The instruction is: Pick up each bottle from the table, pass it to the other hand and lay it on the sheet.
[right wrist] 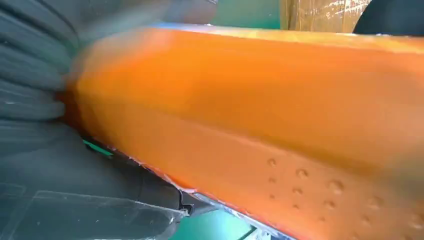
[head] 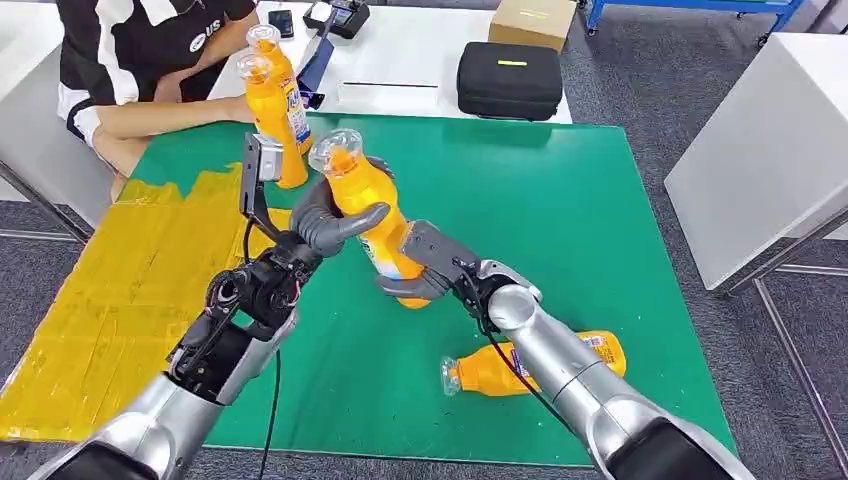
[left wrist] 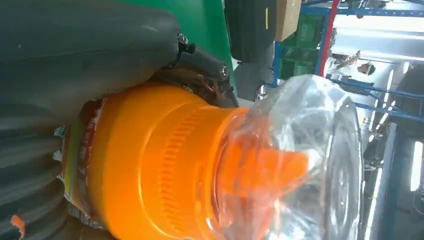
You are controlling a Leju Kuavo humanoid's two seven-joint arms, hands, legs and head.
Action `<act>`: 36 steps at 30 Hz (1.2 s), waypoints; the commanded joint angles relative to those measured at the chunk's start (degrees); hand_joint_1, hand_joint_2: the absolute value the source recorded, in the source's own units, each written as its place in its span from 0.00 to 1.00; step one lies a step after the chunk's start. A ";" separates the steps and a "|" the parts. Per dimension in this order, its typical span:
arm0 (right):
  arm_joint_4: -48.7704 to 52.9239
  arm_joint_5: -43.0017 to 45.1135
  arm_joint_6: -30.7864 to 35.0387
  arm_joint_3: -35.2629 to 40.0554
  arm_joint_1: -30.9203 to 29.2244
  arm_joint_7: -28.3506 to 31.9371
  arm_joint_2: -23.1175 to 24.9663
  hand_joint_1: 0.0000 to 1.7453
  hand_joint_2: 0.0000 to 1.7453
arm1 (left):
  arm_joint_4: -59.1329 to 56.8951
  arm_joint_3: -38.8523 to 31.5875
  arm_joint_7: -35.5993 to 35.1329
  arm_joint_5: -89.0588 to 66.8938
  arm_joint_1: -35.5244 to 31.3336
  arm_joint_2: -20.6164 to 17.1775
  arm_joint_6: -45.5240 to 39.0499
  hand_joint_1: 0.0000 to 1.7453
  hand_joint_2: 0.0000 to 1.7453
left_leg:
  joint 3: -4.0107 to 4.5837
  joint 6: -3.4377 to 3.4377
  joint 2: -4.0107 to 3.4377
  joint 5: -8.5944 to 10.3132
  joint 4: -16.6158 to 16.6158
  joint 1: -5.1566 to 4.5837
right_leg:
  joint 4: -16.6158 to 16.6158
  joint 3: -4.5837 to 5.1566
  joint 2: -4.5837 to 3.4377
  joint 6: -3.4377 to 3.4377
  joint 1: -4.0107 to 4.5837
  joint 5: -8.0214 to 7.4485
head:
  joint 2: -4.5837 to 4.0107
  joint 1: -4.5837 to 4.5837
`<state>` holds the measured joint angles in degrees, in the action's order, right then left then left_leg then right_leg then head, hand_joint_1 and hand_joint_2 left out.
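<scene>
- You are looking down on a green desk [head: 560, 200] with a yellow sheet [head: 110, 290] covering its left side.
- Above the middle of the desk, an orange bottle [head: 372, 215] with a clear cap stands nearly upright, held by both hands at once.
- Your left hand [head: 325, 222] wraps the bottle's upper part just below the cap, thumb across the front.
- Your right hand [head: 425, 268] grips the lower part and base of the same bottle from the right.
- The left wrist view shows the clear cap [left wrist: 310, 160] and orange neck close up, with grey fingers [left wrist: 75, 55] pressed against the bottle.
- The right wrist view shows the orange body [right wrist: 260, 115] lying across that hand's grey fingers [right wrist: 35, 80].
- A second bottle [head: 490, 370] lies on its side on the near part of the desk, partly behind the right arm.
- Two more bottles [head: 278, 110] stand upright together at the far left, near the sheet's far edge.
- A person in a black and white top [head: 130, 50] sits at the far left, one forearm by those bottles.
- A black case [head: 510, 80] and a cardboard box [head: 532, 20] sit on a white table beyond.
</scene>
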<state>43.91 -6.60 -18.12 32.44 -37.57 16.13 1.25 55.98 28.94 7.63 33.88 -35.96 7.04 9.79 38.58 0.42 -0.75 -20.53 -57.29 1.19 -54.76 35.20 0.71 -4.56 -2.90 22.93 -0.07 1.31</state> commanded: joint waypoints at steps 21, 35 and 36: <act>29.67 4.92 2.28 -7.57 13.76 -7.81 -12.49 0.00 1.00 | -5.16 -6.41 5.76 -24.70 -6.89 -7.43 -10.94 1.00 1.00 | -0.29 0.02 0.12 -0.18 -0.09 0.00 | -0.10 -0.26 0.01 0.35 0.03 0.18 | 0.00 -0.02; 36.41 3.18 6.87 -12.10 19.65 -9.66 -15.31 0.00 1.00 | -3.69 -0.29 5.99 -65.65 -7.11 -12.54 -27.65 1.00 1.00 | -0.52 0.03 0.02 -0.33 -0.13 0.03 | -0.11 -0.48 -0.10 0.48 0.07 0.28 | 0.00 0.00; 36.70 3.16 6.90 -12.64 20.11 -9.67 -15.46 0.00 1.00 | -4.09 0.24 6.08 -69.87 -7.05 -12.99 -27.05 1.00 1.00 | -0.63 0.03 -0.01 -0.40 -0.18 0.03 | -0.16 -0.57 -0.15 0.57 0.07 0.34 | 0.00 -0.02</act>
<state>79.08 -2.95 -11.67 22.01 -18.53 6.71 -13.14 55.30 23.69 14.60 -20.62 -40.25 -1.31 -17.95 38.59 0.41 -0.73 -20.54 -57.28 1.19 -54.75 35.21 0.71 -4.56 -2.90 22.93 -0.07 1.29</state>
